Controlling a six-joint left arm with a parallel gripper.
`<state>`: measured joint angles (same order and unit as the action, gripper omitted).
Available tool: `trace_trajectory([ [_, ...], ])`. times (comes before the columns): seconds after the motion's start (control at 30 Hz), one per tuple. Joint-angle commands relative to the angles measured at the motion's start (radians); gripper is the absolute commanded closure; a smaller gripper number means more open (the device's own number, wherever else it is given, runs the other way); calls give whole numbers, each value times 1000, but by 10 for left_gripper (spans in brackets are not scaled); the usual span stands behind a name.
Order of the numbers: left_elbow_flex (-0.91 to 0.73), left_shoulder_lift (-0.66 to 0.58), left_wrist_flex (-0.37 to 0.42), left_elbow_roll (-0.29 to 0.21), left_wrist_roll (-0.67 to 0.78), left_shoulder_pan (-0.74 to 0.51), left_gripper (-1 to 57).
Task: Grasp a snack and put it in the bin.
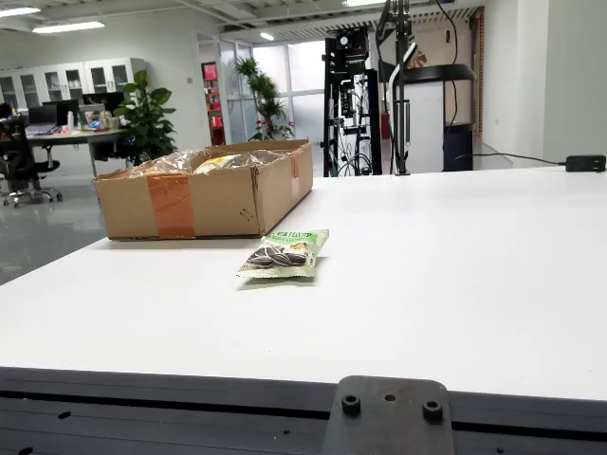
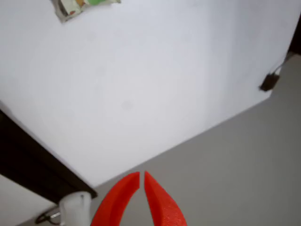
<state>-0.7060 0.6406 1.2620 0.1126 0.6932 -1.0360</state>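
1. where the white table [image 1: 455, 275] stretches out in the side view, we see a green snack packet [image 1: 285, 253] lying flat on it, just in front of the cardboard box [image 1: 204, 197].
2. the box sits near the table's far left edge and holds shiny wrapped snacks [image 1: 204, 162].
3. in the view that rides on the gripper, we see the red gripper [image 2: 142, 177] with its fingertips nearly together, holding nothing.
4. there the packet [image 2: 82, 7] shows at the top left edge, well apart from the gripper.
5. a small black box [image 1: 585, 163] rests at the table's far right.
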Motion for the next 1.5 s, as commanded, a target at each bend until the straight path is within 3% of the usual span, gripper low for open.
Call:
trace_trajectory([
  [0.03, -4, -1, 4, 24, 129, 2, 540],
  [0.43, -23, 13, 16, 132, 573, 4, 450],
  [1.0, -69, 167, 24, 152, 713, 18, 212],
  [1.33, -100, 227, 28, 181, 874, 48, 165],
  [1.5, -104, 255, 32, 179, 878, 62, 161],
])
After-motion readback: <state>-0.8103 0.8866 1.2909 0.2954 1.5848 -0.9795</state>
